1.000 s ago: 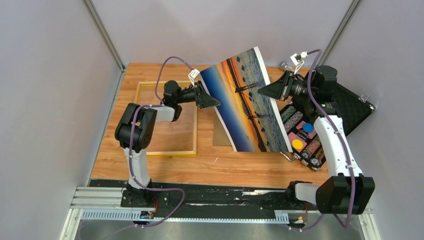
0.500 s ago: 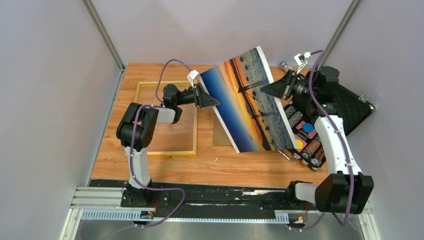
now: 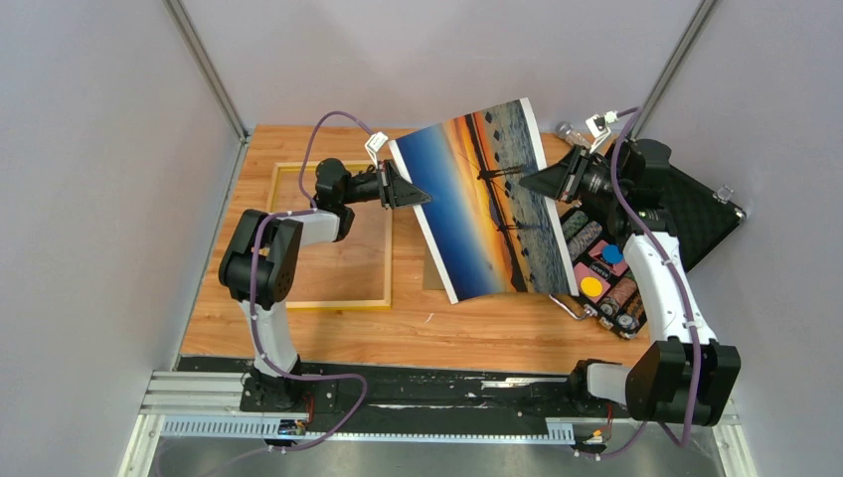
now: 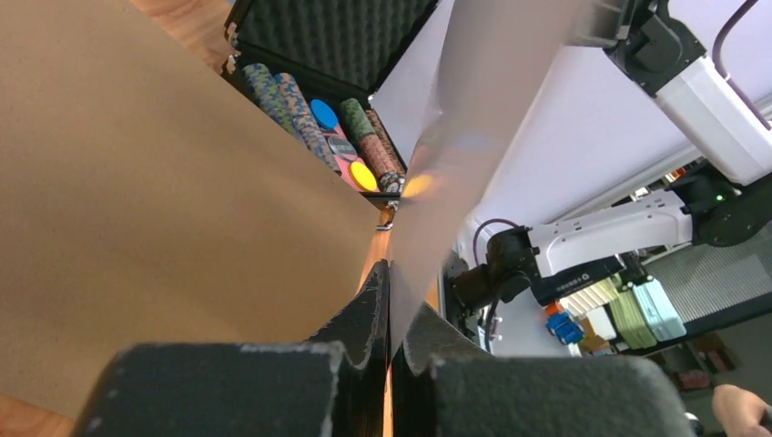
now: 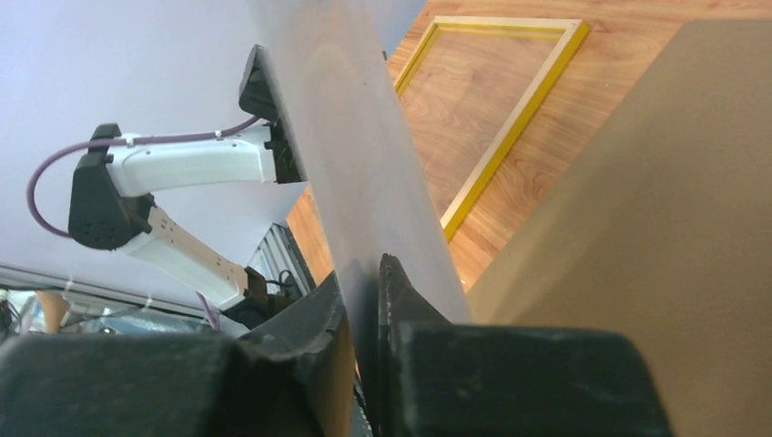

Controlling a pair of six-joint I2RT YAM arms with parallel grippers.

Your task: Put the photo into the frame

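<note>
The photo, an orange sunset over blue water, hangs tilted in the air above the middle of the table. My left gripper is shut on its left edge. My right gripper is just opening at its right edge. The left wrist view shows the sheet as a grey blur pinched between the two black fingers. Its pale back runs up from the jaws in the right wrist view. The yellow frame lies flat on the wood at the left, below the left arm, its rim showing in the right wrist view.
A brown backing board lies on the table under the photo and fills much of both wrist views. At the right stands an open black foam-lined case with rows of poker chips. Grey walls close in three sides.
My left gripper has closed on the photo's left edge. The photo and the left gripper have shifted a little to the left. The right gripper is starting to open at the right edge.
</note>
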